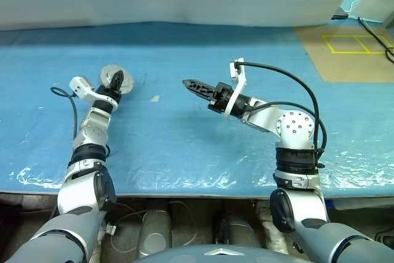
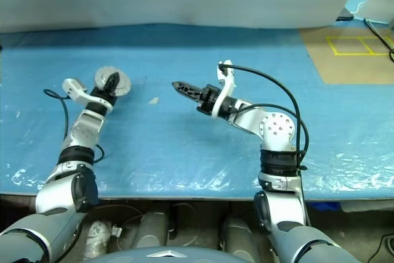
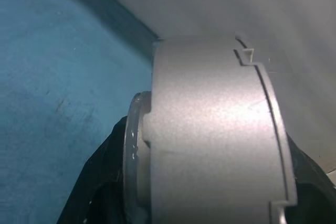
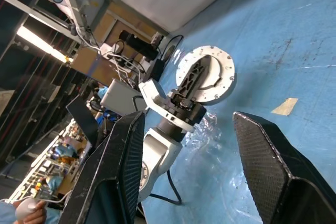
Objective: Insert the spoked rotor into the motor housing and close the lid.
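The left gripper (image 1: 117, 81) is out over the left part of the blue table cover (image 1: 184, 140), its black fingers (image 4: 193, 81) clamped on a round silver-grey assembly, the motor housing (image 1: 115, 79) (seen from the right wrist as a flanged disc with small holes round its rim, held on edge above the cover); in the left wrist view its plain grey side wall, with a stepped seam near one edge, stands between the dark fingers; whether the spoked rotor is inside cannot be told; the right gripper (image 1: 192, 84) hangs over the middle of the cover, pointing toward the left one, well apart from it, jaws apart and holding nothing; a small pale scrap (image 1: 155, 98) lies on the cover between the two.
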Robot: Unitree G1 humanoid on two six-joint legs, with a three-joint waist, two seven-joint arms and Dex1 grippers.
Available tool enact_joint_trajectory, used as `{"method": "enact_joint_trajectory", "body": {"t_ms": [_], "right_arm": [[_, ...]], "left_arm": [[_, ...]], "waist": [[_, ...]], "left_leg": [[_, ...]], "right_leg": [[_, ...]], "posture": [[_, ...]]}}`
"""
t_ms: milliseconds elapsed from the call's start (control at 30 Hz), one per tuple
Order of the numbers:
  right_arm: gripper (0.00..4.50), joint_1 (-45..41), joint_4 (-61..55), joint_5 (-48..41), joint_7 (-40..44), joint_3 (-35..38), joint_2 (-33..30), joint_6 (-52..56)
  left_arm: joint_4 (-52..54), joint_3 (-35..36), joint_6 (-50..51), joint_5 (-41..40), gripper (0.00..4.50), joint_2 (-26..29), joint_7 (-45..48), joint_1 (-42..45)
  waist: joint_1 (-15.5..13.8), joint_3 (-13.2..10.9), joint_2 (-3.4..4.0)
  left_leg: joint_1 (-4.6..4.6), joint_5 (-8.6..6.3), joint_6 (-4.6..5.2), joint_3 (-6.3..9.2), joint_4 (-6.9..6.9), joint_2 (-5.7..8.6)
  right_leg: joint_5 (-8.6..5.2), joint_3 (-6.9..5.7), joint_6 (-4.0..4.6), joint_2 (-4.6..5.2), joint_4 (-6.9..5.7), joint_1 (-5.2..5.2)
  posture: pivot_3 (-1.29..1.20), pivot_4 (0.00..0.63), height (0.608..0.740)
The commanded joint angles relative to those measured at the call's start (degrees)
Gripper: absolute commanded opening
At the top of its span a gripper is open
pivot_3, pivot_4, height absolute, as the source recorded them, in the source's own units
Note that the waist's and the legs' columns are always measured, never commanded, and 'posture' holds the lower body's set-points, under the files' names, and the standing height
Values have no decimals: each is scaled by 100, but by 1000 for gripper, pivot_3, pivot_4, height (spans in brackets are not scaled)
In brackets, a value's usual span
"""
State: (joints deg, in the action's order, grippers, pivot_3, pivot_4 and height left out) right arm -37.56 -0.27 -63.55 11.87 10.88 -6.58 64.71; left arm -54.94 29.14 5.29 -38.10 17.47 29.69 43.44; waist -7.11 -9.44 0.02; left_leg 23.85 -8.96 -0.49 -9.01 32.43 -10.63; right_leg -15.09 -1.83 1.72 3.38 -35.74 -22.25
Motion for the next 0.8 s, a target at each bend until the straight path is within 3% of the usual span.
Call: {"method": "enact_joint_trajectory", "body": {"t_ms": [33,67,267,400,633,800], "right_arm": [[2781,-17,-241,24,57,-14,-23,-71],[2781,0,-257,33,53,-9,-19,-69],[2810,93,-335,109,23,-27,-15,-87],[2810,99,-325,166,69,-62,20,-117],[2810,87,-287,274,164,-87,44,-141],[2810,103,-467,894,433,-184,-159,-852]], "left_arm": [[-311,38,-269,180,2476,143,117,316],[-427,67,-281,214,2476,176,110,338],[-843,190,-418,390,4399,439,12,344],[-1045,124,-746,723,4457,775,-246,286],[-1192,600,-1052,598,4457,1515,-281,289],[-472,677,-431,269,4457,1636,739,179]], "waist": [[-1,0,0],[-1,0,0],[10,0,0],[9,0,0],[13,0,0],[-25,0,0]], "left_leg": [[0,0,0,1,0,0],[1,0,0,1,-1,-1],[0,0,0,3,-2,-1],[0,0,0,3,-2,-1],[-3,0,0,3,-6,-4],[-2,0,-1,3,-4,0]], "right_leg": [[0,0,0,-1,0,-1],[0,-1,1,-1,0,-2],[0,-2,1,0,-2,-3],[0,-2,1,0,-2,-2],[0,-3,1,0,-1,-3],[0,-5,1,7,-2,-1]], "posture": [[0,150,740],[0,150,740],[0,150,740],[0,150,740],[0,150,740],[0,150,740]]}}
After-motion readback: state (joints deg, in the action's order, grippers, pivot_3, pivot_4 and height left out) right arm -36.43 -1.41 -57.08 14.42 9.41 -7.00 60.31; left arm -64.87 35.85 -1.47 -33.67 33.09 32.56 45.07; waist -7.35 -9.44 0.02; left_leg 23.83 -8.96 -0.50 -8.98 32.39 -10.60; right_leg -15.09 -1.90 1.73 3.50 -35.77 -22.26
